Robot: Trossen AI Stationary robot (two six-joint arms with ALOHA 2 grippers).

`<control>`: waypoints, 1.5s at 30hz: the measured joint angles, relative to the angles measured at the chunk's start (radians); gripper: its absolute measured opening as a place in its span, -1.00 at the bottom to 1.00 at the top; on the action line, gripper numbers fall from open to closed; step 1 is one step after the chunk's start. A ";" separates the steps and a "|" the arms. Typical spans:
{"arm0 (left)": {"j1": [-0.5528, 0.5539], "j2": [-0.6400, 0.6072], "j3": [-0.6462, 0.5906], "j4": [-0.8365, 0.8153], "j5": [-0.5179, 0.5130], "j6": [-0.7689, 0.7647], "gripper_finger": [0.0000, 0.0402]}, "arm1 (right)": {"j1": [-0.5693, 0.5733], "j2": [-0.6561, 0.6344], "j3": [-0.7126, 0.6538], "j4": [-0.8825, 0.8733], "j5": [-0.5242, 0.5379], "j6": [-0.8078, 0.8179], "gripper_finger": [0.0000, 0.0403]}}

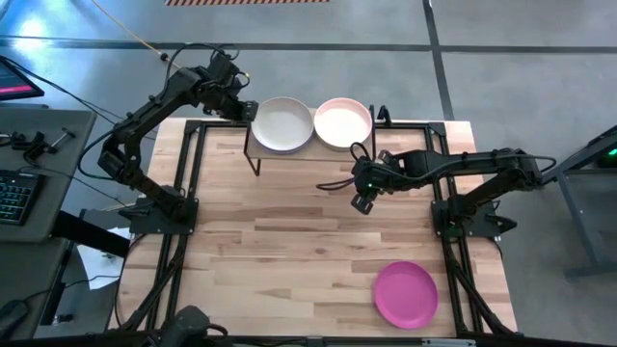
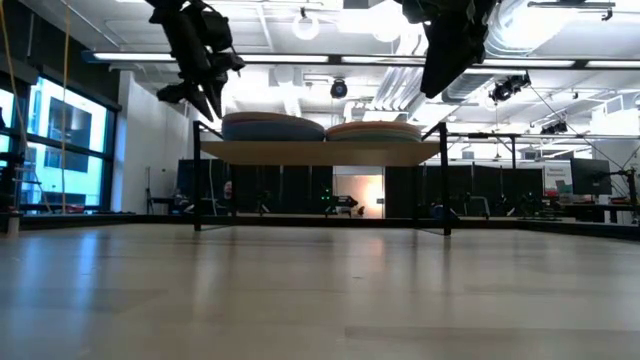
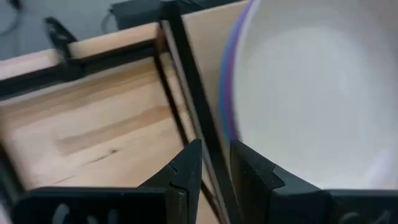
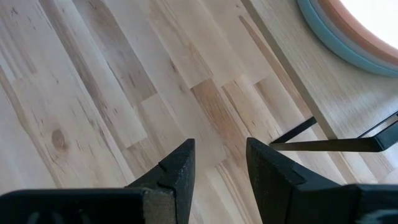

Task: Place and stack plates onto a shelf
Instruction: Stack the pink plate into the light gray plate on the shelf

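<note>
One round, shallow, matte magenta plate point(image 1: 405, 293) lies flat on the wooden worktop point(image 1: 280, 251) at its near right, well apart from the low light-wood shelf point(image 1: 289, 154) at the far edge, where two stacks stand, cream-topped point(image 1: 282, 123) and pale-pink-topped point(image 1: 342, 121). Being round, it has no long axis. The right gripper point(image 1: 363, 202), fingers spread and empty, hovers mid-worktop and is nearer it. The left gripper point(image 1: 249, 109), fingers apart, sits at the cream stack's left rim.
</note>
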 joint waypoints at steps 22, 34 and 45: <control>-0.085 0.052 -0.001 0.011 -0.124 -0.025 -0.64 | -0.003 0.000 0.000 0.000 0.000 0.000 -0.38; -0.103 0.052 -0.001 0.018 -0.125 -0.034 -0.64 | -0.003 0.000 0.000 0.000 0.000 0.000 -0.38; -0.094 -0.046 -0.002 0.002 -0.116 0.001 -0.64 | -0.003 0.000 0.000 -0.100 -0.089 0.000 -0.38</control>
